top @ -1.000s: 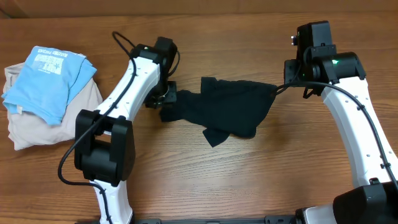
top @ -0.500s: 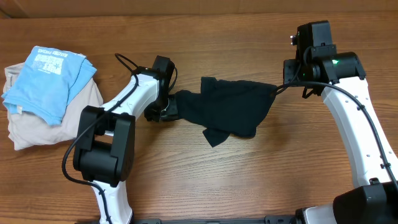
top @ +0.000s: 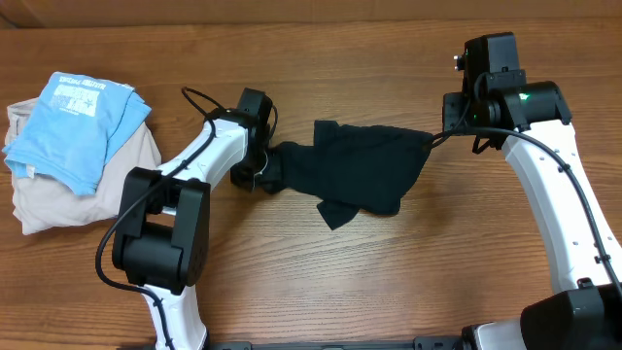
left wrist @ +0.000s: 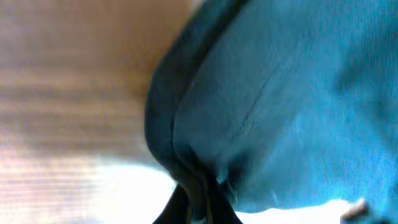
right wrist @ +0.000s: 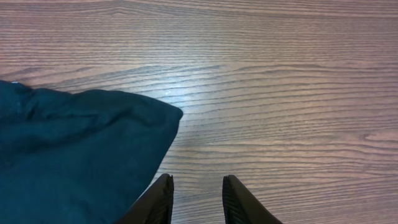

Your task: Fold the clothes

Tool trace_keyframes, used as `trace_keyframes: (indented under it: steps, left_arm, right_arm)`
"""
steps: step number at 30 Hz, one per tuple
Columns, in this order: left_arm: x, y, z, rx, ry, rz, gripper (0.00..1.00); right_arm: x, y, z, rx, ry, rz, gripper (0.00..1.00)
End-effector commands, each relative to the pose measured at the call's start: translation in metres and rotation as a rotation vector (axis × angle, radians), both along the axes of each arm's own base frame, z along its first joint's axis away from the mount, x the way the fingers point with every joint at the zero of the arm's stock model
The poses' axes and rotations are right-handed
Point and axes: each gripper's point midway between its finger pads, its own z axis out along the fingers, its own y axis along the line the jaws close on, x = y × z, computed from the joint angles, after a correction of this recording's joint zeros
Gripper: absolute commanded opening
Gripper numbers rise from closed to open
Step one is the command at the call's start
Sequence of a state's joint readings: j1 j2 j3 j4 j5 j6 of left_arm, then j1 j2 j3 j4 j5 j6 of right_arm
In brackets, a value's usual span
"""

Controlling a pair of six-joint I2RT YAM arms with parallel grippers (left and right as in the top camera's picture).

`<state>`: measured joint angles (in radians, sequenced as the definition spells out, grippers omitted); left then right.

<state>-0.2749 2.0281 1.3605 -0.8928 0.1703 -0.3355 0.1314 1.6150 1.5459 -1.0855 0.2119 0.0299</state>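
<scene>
A wooden table (top: 389,282) is seen from overhead, with the clothes (top: 364,170), one dark crumpled garment, lying near the middle and a bit toward 12 o'clock. The left gripper (top: 264,167) is clamped on the garment's 9 o'clock edge, and the right arm (top: 544,165) is hung over its 3 o'clock corner. Over at 9 to 10 o'clock, well apart, a light blue shirt (top: 78,122) is piled on a beige garment (top: 58,199). In the left wrist view, pretty blurry tbh, the frame is mostly filled by dark fabric, and a bunched fold is seen pinched tight at 6 o'clock, so the cloth is clamped there. In the right wrist view the right gripper (right wrist: 196,193) is seen with its fingertips apart and bare wood between them; the garment is spread at 8 to 9 o'clock, right beside the near finger, nothing gripped.
</scene>
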Motion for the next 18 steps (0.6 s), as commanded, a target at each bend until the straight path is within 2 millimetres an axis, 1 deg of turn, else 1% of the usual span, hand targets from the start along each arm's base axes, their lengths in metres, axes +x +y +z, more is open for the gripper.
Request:
trace_keyframes:
  steps: [1,2,4,5,6,7,9,12,14,15,18]
  left_arm:
    - [0.019,-0.021,0.046,-0.098,-0.085,-0.096,0.04]
    - [0.026,-0.025,0.065,-0.117,-0.127,-0.113,0.04]
    - [0.044,-0.034,0.113,-0.168,-0.245,-0.146,0.04]
    - [0.055,-0.041,0.148,-0.199,-0.334,-0.164,0.04]
    - [0.061,-0.044,0.170,-0.216,-0.391,-0.169,0.04]
    - [0.068,-0.049,0.201,-0.241,-0.474,-0.179,0.04]
    - [0.078,-0.056,0.261,-0.282,-0.633,-0.191,0.04]
    - [0.084,-0.062,0.329,-0.330,-0.807,-0.186,0.04]
    - [0.085,-0.065,0.364,-0.361,-0.899,-0.180,0.04]
    - [0.086,-0.066,0.376,-0.372,-0.933,-0.178,0.04]
    - [0.090,-0.067,0.397,-0.393,-0.995,-0.166,0.04]
  right_arm:
    - [0.001,0.006,0.004,0.047,-0.014,0.009,0.31]
    - [0.000,0.010,0.004,0.069,-0.011,0.021,0.31]
    - [-0.001,0.022,0.003,0.123,-0.003,0.059,0.31]
    - [-0.001,0.028,0.003,0.148,0.002,0.084,0.31]
    - [-0.002,0.034,0.003,0.174,0.008,0.114,0.31]
    - [-0.004,0.041,0.002,0.202,0.015,0.153,0.31]
    - [-0.008,0.054,0.003,0.253,0.029,0.208,0.31]
    - [-0.014,0.069,0.004,0.324,0.048,0.264,0.31]
    - [-0.018,0.077,0.005,0.371,0.058,0.289,0.31]
    - [-0.019,0.082,0.006,0.396,0.062,0.304,0.31]
    - [-0.029,0.103,0.012,0.486,0.074,0.412,0.31]
